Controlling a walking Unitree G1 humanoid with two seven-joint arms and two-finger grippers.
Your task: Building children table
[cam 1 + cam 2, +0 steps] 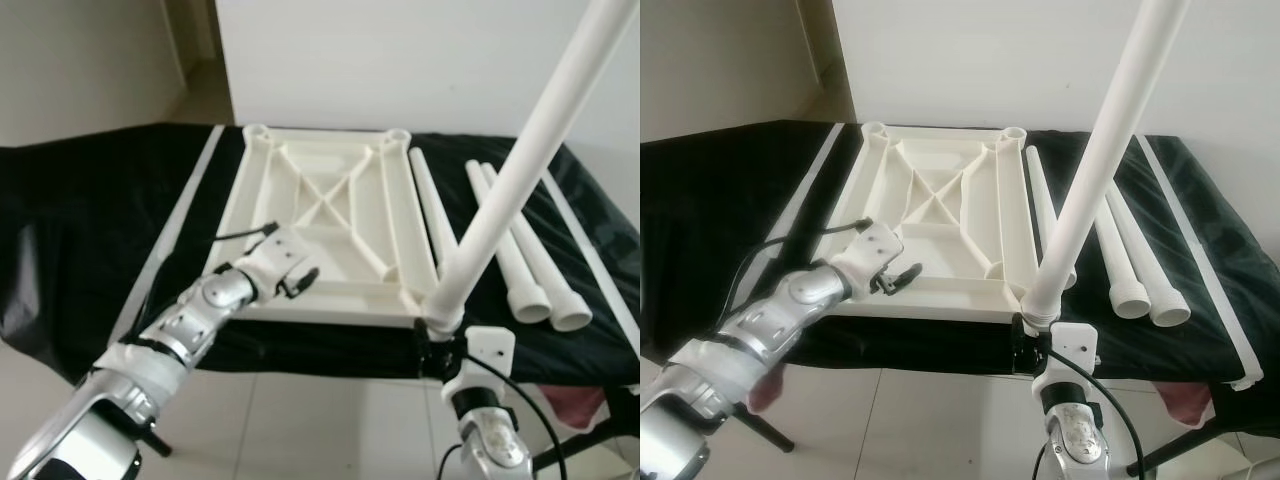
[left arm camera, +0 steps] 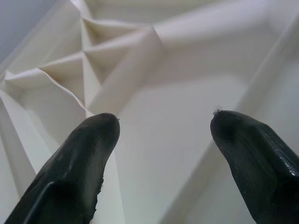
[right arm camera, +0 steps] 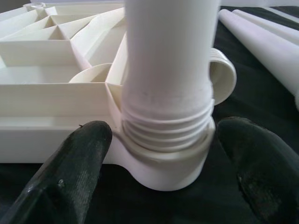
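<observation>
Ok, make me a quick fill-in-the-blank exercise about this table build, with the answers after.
1. The white ribbed plastic tabletop lies upside down on a ___ cloth.
2. The white plastic leg with the threaded end stands in the tabletop's near ___ corner socket.
3. ___ spare white tube legs lie beside the tabletop.
4. The left end effector hovers ___ over the tabletop's ribs.

Answers: black; right; three; open

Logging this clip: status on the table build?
Right end effector open around leg in tabletop's corner socket. Left end effector open over tabletop. Three spare legs alongside.
</observation>
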